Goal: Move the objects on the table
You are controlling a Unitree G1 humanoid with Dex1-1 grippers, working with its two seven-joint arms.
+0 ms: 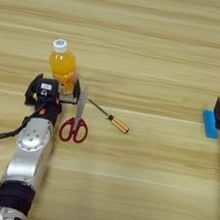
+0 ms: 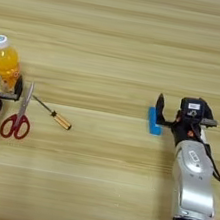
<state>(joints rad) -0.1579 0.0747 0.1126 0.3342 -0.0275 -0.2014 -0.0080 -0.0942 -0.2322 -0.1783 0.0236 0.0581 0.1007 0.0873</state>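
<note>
Objects for moving lie in two groups on the counter (image 1: 143, 46), a broad light-wood surface that fills both views.

Nearest me on my left are the red-handled scissors (image 1: 76, 121). They lie flat with the handle loops toward me and the blades pointing away, just beside my left claw (image 1: 54, 88). Just to their right lies the thin orange-handled screwdriver (image 1: 111, 118), flat and slantwise, its metal tip near the scissor blades and its handle pointing toward the middle of the counter. Neither tool is touched.

A little farther off stands the orange-drink bottle (image 1: 62, 66), upright with its white cap on. My left claw is spread around its base: one black finger shows on the right side of the bottle, the other well out to the left, so nothing is gripped. I judge this placing as a setup for a low grasp, which should keep the bottle from tipping.

On my right, the small blue block (image 2: 154, 121) lies flat. My right claw (image 2: 172, 112) is likewise unclenched beside it. One finger stands at the block's right side; whether it touches I cannot tell. The block lies outside the fingers, which suits a sideways push, in my judgement.
</note>
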